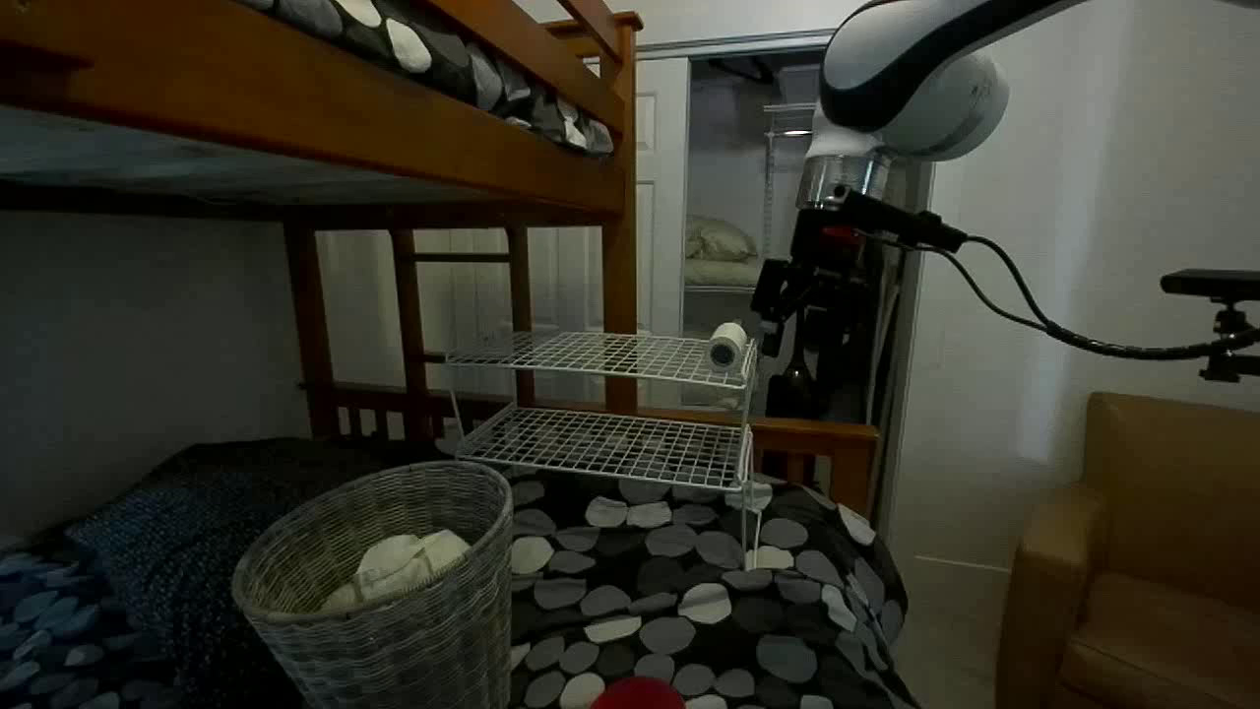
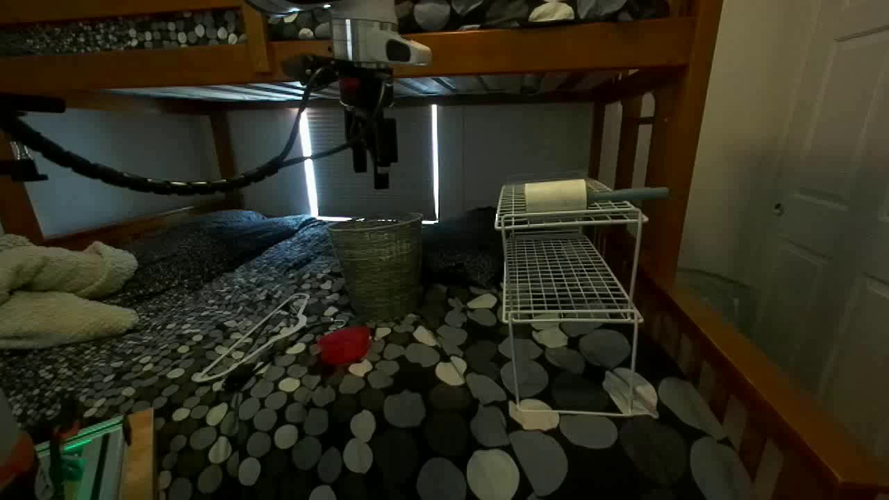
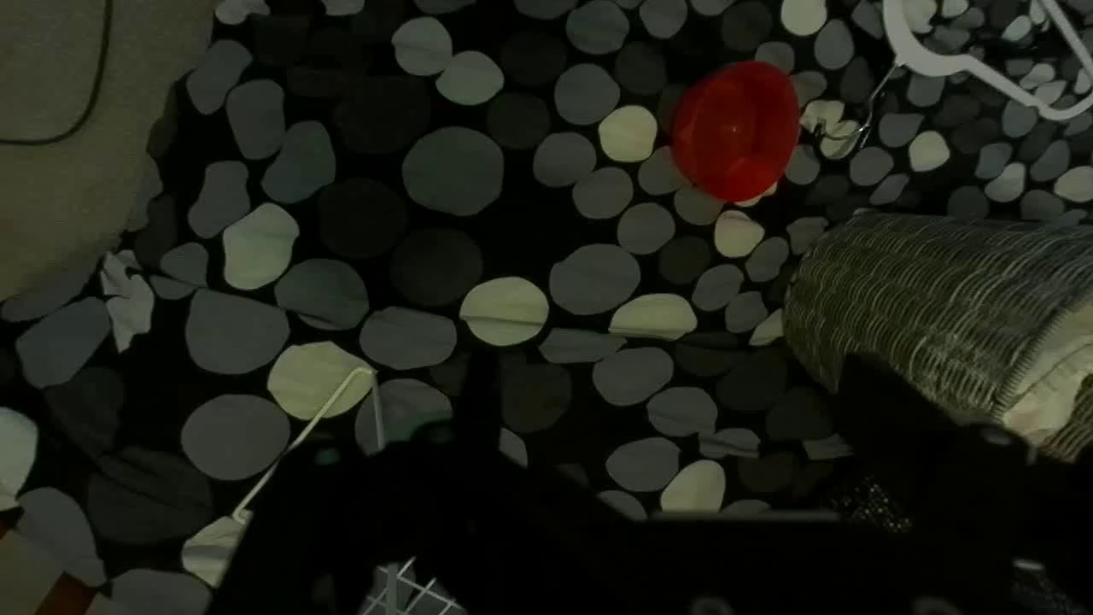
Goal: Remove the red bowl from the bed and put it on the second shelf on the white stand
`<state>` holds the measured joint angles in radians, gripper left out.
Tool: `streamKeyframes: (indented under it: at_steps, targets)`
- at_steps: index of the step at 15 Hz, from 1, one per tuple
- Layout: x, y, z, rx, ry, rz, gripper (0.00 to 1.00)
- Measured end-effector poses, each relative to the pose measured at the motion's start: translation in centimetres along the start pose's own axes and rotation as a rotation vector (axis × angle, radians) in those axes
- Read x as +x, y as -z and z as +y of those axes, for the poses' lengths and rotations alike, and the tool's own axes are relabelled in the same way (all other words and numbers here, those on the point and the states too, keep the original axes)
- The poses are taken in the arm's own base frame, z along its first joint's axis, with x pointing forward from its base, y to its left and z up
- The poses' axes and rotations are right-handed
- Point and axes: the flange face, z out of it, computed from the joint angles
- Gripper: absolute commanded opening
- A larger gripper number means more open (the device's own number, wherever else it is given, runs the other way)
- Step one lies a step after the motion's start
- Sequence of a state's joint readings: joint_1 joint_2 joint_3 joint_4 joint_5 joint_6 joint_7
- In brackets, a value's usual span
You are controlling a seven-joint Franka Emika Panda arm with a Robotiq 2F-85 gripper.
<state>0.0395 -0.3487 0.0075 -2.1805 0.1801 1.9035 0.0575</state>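
The red bowl sits on the dotted cover of the bed, beside the wicker basket. It also shows in the wrist view and only its edge shows at the bottom of an exterior view. The white stand stands on the bed; its second shelf is a bare wire grid, seen also in an exterior view. My gripper is high above the bed, well apart from the bowl. In the wrist view its dark fingers are wide apart with nothing between them.
The wicker basket holds a pale cloth. A white roller lies on the stand's top tier, its handle sticking out. A white hanger lies near the bowl. The upper bunk rail runs overhead.
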Motion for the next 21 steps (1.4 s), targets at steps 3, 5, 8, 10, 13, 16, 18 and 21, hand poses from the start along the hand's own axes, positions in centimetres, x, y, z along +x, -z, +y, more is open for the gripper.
streamKeyframes:
  at_steps: [3, 5, 8, 10, 13, 16, 18, 21]
  targets:
    - [0.0, 0.0, 0.0, 0.0, 0.0, 0.0, 1.0]
    - [0.0, 0.0, 0.0, 0.0, 0.0, 0.0, 1.0]
    - [0.0, 0.0, 0.0, 0.0, 0.0, 0.0, 1.0]
    - [0.0, 0.0, 0.0, 0.0, 0.0, 0.0, 1.0]
    - [0.3, -1.5, -1.5, 0.024, 0.038, -0.032, 1.0]
    - [1.0, -5.1, -5.0, 0.076, 0.131, -0.136, 1.0]
    - [1.5, -7.7, -7.3, 0.089, 0.195, -0.221, 1.0]
    - [2.0, -9.5, -8.8, 0.082, 0.23, -0.291, 1.0]
